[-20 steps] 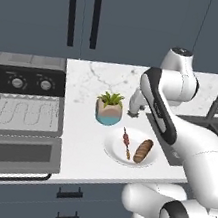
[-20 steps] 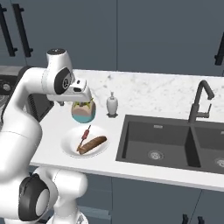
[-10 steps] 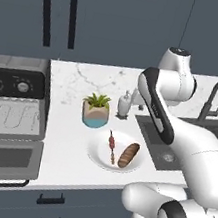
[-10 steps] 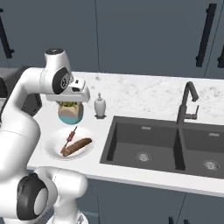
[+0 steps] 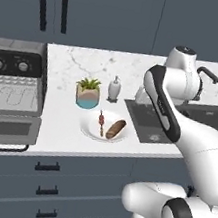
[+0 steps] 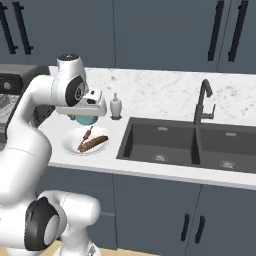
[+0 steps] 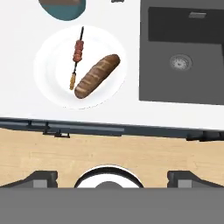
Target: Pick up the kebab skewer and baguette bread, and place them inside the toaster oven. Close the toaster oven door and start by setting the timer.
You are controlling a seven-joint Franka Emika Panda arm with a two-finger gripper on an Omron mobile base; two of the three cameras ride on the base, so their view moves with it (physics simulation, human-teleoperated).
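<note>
At far left the toaster oven [image 5: 12, 81] stands on the surface [image 5: 61, 130], its toaster oven door [image 5: 5, 133] dropped open, evidently ready for loading. Right of it a white plate [image 5: 90, 128] carries the kebab skewer [image 5: 100, 122] and baguette bread [image 5: 115, 129] side by side, untouched. The end effector [image 7: 111, 177] hangs well above the plate with fingers spread wide and empty, seemingly staged for descent.

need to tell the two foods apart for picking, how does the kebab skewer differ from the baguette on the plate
The kebab skewer is a thin stick; the baguette bread is a much thicker oblong loaf. The skewer carries small reddish-brown chunks bunched mid-stick, while the baguette is golden-brown with diagonal score marks. The skewer lies closer to the potted plant, the baguette closer to the sink. Both lie flat, side by side, on the white plate.
</note>
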